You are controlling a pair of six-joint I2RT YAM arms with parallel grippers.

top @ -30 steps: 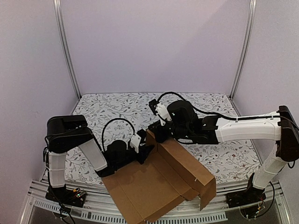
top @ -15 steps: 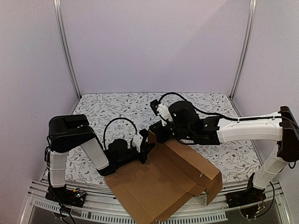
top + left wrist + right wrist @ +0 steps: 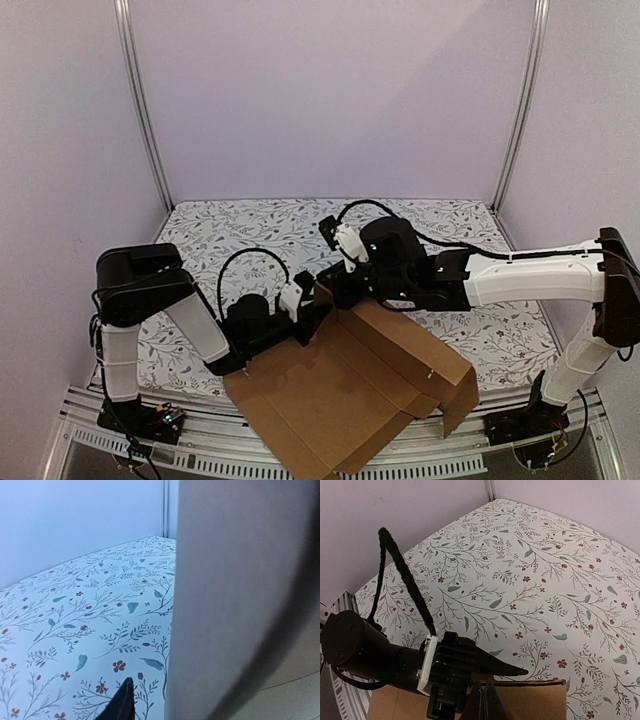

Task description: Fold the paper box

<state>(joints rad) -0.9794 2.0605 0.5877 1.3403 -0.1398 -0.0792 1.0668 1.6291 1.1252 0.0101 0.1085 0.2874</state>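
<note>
Floral-patterned counter [image 3: 250, 225] carried the large brown corrugated cardboard box sheet [image 3: 340, 400] at 6 o'clock, lying flatter than a second before, with a side wall already folded up. The right fingers [image 3: 481, 705] were pressed together at its far edge. The left fingers [image 3: 122, 707] were partly spread.

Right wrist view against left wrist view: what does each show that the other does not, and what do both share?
Only the right wrist view shows the left end effector from outside, with its looping black cable. Only the left wrist view shows a broad face of the paper box close up, with one dark fingertip beside it. Both show the floral cloth, the pale wall and the box, which the right wrist view sees only as a top edge.
</note>
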